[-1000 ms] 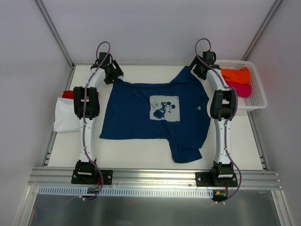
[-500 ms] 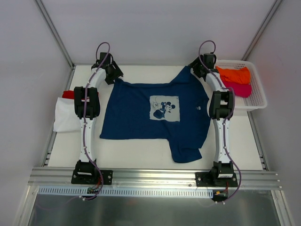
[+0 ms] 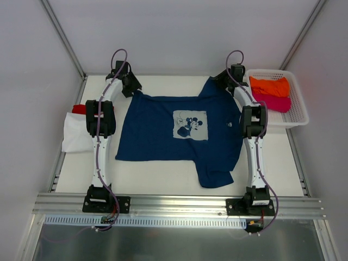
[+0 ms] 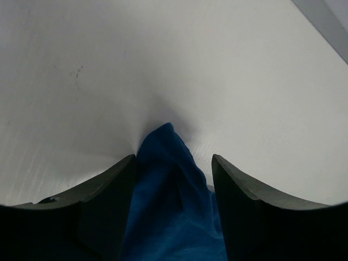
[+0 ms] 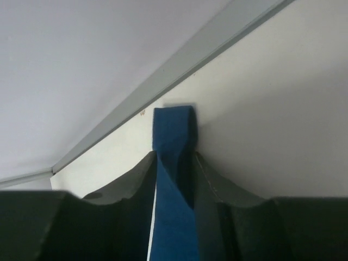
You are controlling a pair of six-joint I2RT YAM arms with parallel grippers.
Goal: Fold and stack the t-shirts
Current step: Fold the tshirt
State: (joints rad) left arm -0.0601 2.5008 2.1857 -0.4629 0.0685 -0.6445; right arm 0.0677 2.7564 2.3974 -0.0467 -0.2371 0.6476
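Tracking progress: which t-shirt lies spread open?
The navy t-shirt with the white print, mid-table; the white one lies folded at left, the orange one and pink one sit in the basket.

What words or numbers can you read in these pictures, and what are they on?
No text can be read anywhere.
Small white mark on the navy t-shirt: too small to read.
White chest print: a cartoon picture, no letters visible.
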